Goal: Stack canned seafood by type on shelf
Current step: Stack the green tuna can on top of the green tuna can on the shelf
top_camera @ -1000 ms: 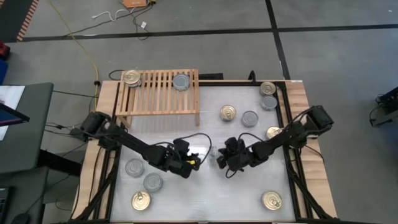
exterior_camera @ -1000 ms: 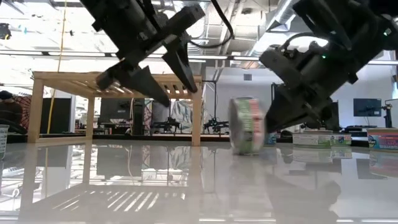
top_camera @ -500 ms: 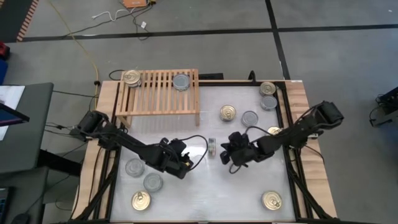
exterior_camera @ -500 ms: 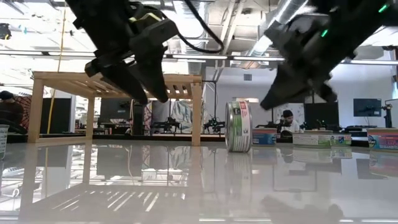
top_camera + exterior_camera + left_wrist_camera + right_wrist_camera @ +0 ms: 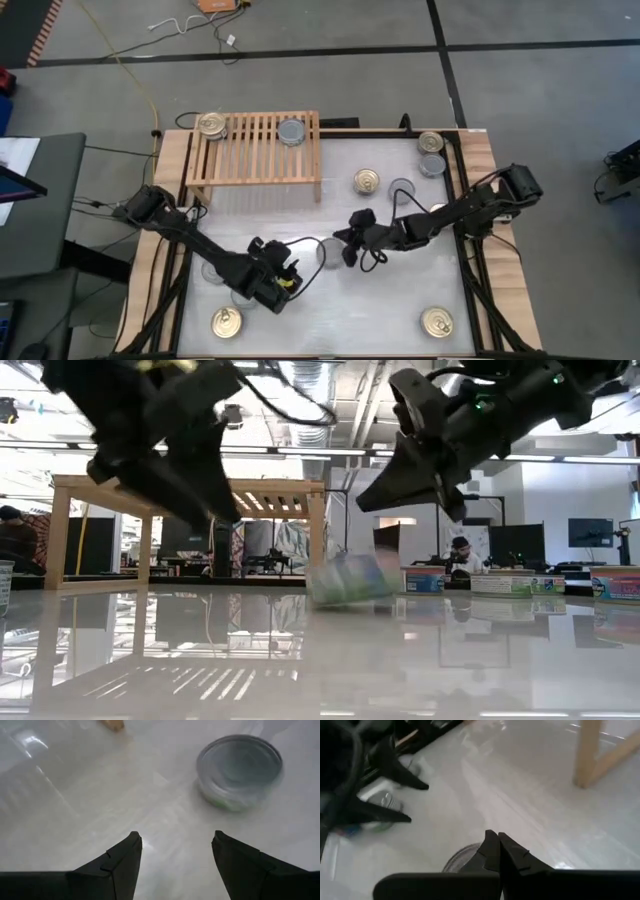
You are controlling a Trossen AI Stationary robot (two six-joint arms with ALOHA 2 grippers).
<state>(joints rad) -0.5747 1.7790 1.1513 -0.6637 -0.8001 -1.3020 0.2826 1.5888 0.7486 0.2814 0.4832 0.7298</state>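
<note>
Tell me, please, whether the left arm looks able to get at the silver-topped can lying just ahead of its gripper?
Probably yes. The left gripper is open and empty, the silver-topped can lies flat just beyond its fingertips, and only bare tabletop shows between them.

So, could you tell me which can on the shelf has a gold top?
The corner can at the left end of the shelf; the other can is silver-topped.

From up here I see the white desk (image 5: 300,330) on a grey floor (image 5: 520,90) crossed by dark seams. A yellow cable (image 5: 135,80) trails past the desk's far left corner — a white cord (image 5: 200,22) lies beyond. Level across the top, monitors (image 5: 588,532) and a seated person (image 5: 460,550) show behind.
</note>
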